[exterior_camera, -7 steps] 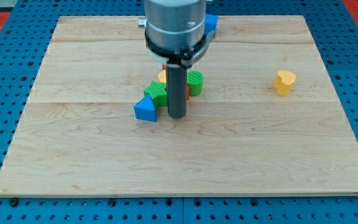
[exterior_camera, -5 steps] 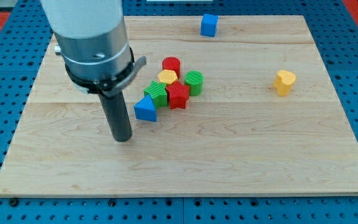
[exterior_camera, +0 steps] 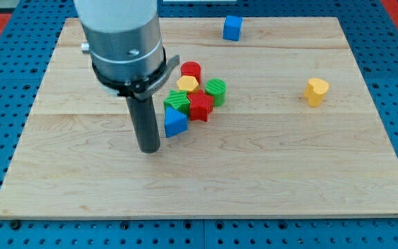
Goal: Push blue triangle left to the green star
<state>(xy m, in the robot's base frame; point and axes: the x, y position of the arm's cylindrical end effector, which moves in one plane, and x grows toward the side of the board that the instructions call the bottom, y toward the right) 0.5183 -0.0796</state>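
Note:
The blue triangle (exterior_camera: 175, 122) lies near the board's middle, touching the lower left of the green star (exterior_camera: 177, 102). My tip (exterior_camera: 149, 148) rests on the board just left of and slightly below the blue triangle, close to it; the rod hides none of the triangle's left edge. The green star sits in a tight cluster with a red star-like block (exterior_camera: 200, 106), a yellow block (exterior_camera: 186, 84), a red cylinder (exterior_camera: 191, 70) and a green cylinder (exterior_camera: 216, 90).
A blue cube (exterior_camera: 233, 28) stands near the view's top edge. A yellow block (exterior_camera: 316, 91) stands alone at the view's right. The wooden board (exterior_camera: 289, 173) lies on a blue pegboard.
My tip swung from right of the blue triangle out to the left, then back right against it. The blue triangle has shifted right and turned, closer under the green star.

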